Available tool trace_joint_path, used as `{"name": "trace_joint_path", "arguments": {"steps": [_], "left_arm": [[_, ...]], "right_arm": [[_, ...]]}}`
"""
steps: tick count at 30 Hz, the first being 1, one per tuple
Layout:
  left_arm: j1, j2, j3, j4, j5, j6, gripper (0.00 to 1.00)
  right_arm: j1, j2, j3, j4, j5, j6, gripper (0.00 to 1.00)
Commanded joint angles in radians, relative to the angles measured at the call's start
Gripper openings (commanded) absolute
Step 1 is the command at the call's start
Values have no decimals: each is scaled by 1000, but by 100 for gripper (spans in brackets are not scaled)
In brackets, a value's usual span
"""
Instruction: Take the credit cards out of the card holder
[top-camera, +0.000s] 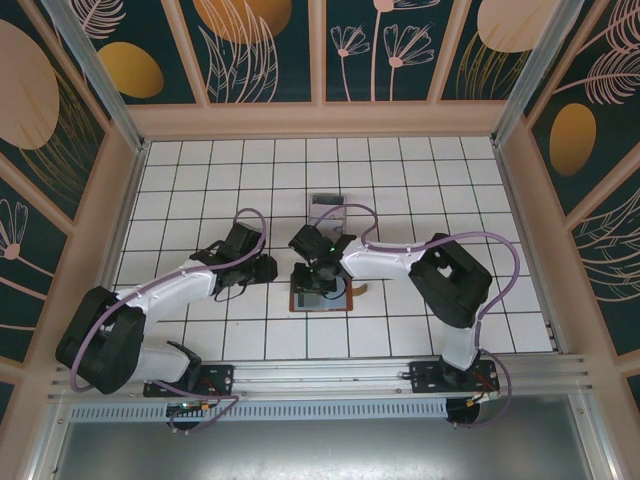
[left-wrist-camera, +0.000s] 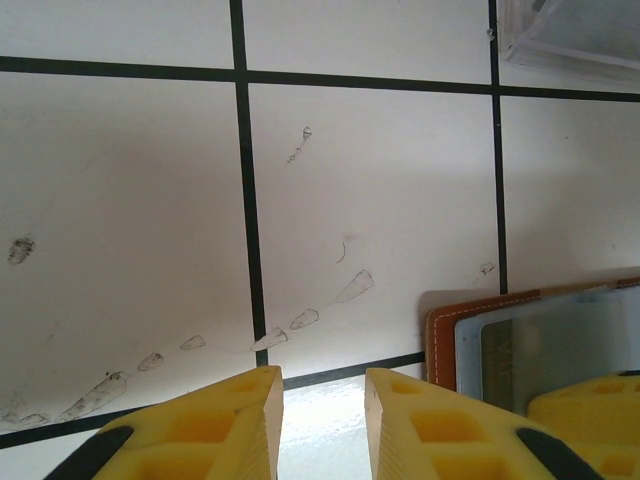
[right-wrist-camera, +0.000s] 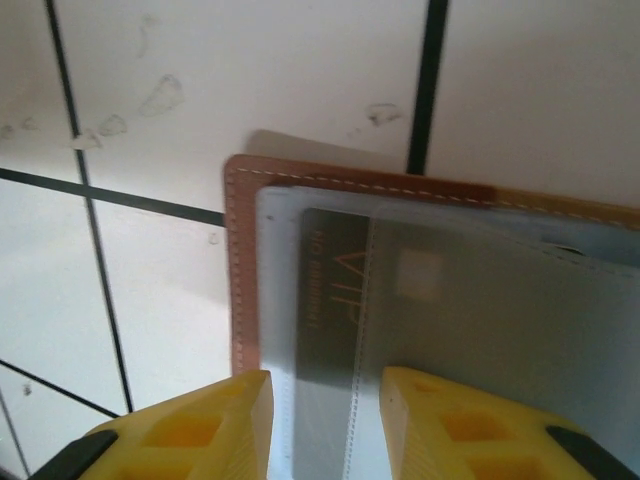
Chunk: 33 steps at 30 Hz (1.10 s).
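The right gripper is hovering low over the opened card holder, its yellow jaws standing parted and pinching nothing. They are straddling the near end of a grey credit card that is lying flat under a clear sleeve. The card is showing the letters "VIP", with a line of small print beside it that begins "NO." and is too fine to read further. The holder itself is lying spread flat on the white tiled table, toward the near edge and about midway between the left and right edges. Its stitched brown leather border is framing the blue-grey lining, and its brown closing tab is sticking out to the right.

The left gripper is waiting just beside the holder's left edge, its jaws showing a narrow gap with bare tile between them and gripping nothing. A clear plastic tray is sitting farther back toward the middle of the table; what it is holding cannot be told.

The job is looking unfinished, as at least this one card is sitting in its pocket, not yet drawn.
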<state>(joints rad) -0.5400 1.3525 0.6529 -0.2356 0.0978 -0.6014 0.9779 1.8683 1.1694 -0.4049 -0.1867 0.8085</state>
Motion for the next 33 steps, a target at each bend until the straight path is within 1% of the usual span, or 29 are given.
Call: {"name": "trace_joint_path", "arguments": {"steps": [1, 11, 17, 29, 33], "left_arm": [[6, 14, 28, 8, 18, 26, 30], [5, 20, 32, 8, 22, 26, 30], [6, 30, 41, 6, 25, 29, 30], [5, 56, 62, 4, 46, 33, 30], [3, 72, 70, 5, 68, 34, 30]], "right_arm": [[19, 9, 13, -147, 100, 14, 37], [67, 44, 152, -381, 303, 17, 45], [82, 61, 208, -476, 381, 19, 48], [77, 40, 198, -537, 446, 32, 52], [57, 2, 148, -506, 429, 31, 52]]}}
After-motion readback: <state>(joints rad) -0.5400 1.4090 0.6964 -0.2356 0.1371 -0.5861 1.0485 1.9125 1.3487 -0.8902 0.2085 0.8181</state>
